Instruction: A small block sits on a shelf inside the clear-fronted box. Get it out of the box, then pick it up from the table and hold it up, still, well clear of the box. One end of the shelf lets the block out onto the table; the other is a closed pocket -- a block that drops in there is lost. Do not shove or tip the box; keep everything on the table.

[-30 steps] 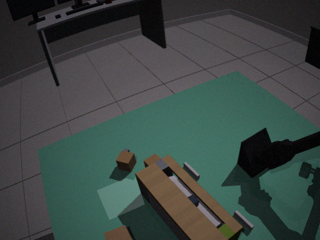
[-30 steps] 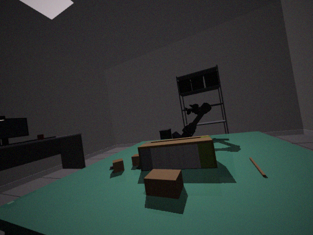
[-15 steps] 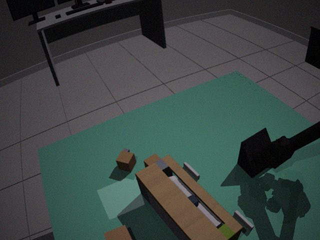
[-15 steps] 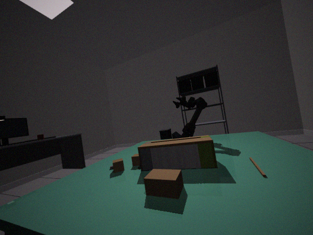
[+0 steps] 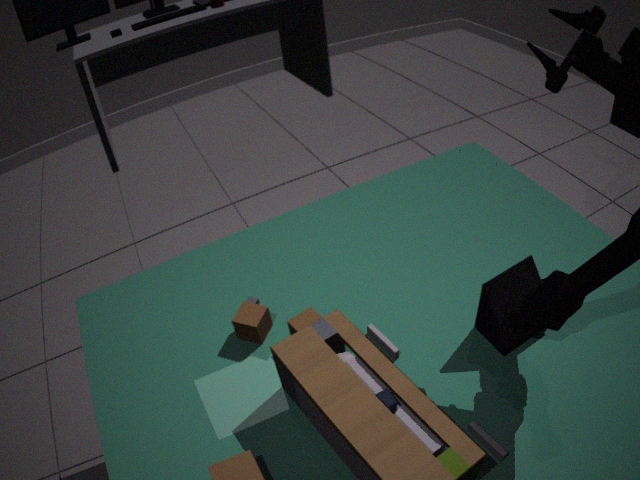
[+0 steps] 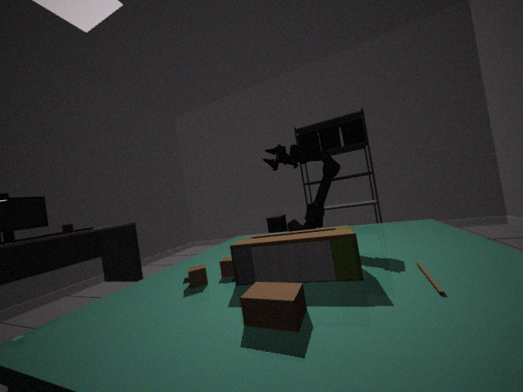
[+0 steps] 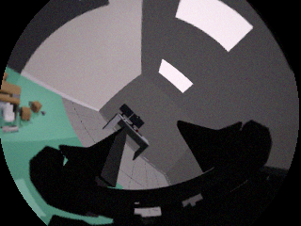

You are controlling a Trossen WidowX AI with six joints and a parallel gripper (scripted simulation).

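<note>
The wooden box (image 5: 341, 395) (image 6: 291, 261) stands on the green table (image 5: 413, 217) (image 6: 147, 329), with a long slot in its top, a grey end and a green end. A small dark blue block (image 5: 386, 398) shows through the slot, around the middle of the pale shelf (image 5: 416, 429). I cannot make the block out in the exterior view or the wrist view. My gripper (image 5: 539, 27) (image 6: 265, 155) (image 7: 152, 126) is open and empty, raised high above the table and well away from the box. Its fingers point out level over the room.
A wooden cube (image 5: 251, 322) (image 6: 197, 276) stands off the box's grey end, a small grey piece behind it. Another wooden block (image 5: 305, 319) (image 6: 226, 267) is close by that end. A larger block (image 6: 274, 309) lies before the clear front. Two grey bars flank the back. A stick (image 6: 431, 278) lies beyond the green end.
</note>
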